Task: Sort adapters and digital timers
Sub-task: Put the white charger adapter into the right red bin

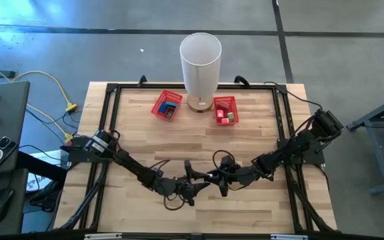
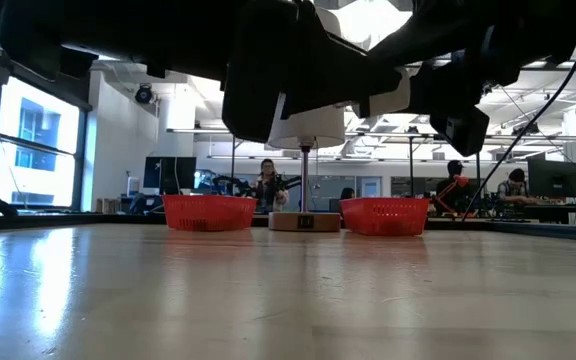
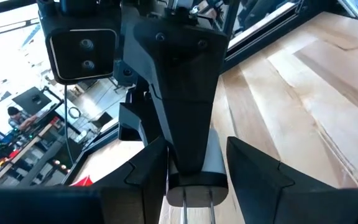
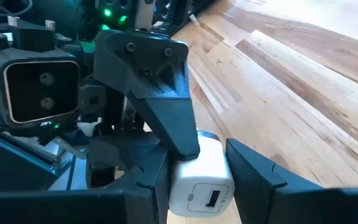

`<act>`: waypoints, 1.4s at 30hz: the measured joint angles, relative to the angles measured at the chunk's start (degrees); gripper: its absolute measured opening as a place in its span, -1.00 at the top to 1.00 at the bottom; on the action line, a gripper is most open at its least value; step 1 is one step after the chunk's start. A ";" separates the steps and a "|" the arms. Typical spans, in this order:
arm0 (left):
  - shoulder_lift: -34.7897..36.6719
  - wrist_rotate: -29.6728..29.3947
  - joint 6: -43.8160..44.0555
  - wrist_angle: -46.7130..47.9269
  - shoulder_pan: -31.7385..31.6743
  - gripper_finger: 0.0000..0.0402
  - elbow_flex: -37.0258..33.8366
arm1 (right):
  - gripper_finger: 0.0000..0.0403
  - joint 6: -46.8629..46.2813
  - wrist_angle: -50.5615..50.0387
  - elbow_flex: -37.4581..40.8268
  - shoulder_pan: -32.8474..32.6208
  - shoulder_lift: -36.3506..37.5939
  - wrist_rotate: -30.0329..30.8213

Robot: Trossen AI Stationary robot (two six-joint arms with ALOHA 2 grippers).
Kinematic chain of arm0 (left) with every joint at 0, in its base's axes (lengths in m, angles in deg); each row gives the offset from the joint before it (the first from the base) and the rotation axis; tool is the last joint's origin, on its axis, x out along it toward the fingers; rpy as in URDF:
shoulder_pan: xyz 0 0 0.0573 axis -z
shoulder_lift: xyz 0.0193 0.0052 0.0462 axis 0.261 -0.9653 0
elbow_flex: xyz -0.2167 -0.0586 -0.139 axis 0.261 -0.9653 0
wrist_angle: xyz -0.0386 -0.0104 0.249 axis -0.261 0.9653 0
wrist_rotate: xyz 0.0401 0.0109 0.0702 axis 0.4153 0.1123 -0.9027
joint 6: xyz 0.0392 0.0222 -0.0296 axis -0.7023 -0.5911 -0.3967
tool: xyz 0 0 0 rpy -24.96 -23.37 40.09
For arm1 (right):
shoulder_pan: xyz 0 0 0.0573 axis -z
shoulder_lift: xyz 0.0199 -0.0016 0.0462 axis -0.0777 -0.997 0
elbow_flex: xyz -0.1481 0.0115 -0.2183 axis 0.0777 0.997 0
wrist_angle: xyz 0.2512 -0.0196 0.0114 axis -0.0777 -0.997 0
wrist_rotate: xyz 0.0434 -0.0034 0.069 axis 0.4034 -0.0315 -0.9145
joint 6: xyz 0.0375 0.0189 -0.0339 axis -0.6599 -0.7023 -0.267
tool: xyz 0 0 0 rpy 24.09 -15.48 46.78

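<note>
Both grippers meet over the near middle of the table: my left gripper (image 1: 193, 184) from the left, my right gripper (image 1: 220, 177) from the right. Between them is a white adapter (image 4: 202, 177), held in the air. Its two metal prongs (image 3: 196, 198) face my left wrist and its USB port (image 4: 212, 198) faces my right wrist. Both grippers are around it, turned a quarter turn against each other. A red basket (image 1: 167, 105) with dark and blue items and a second red basket (image 1: 225, 110) with small items stand at the far edge. My left gripper (image 3: 196, 152) has the adapter's prong end (image 3: 219, 167) between its two part-open fingers, coming level from the table's left. The adapter is lifted clear of the table. My right gripper (image 4: 199, 155) pinches the adapter's USB end (image 4: 216, 155) between its two fingers, coming level from the table's right, on the faces the left fingers leave free. One left finger (image 4: 166, 106) lies over the adapter's top face.
A white cylindrical lamp (image 1: 201, 63) stands between the two baskets at the far edge, its base (image 2: 305, 221) showing in the low view. A black frame (image 1: 112, 120) runs around the wooden tabletop. People sit at desks in the room beyond.
</note>
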 joint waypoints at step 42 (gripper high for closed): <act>0.73 -31.08 9.99 -20.33 10.05 0.23 0.00 | 0.41 23.20 6.41 -0.02 -11.55 3.61 22.82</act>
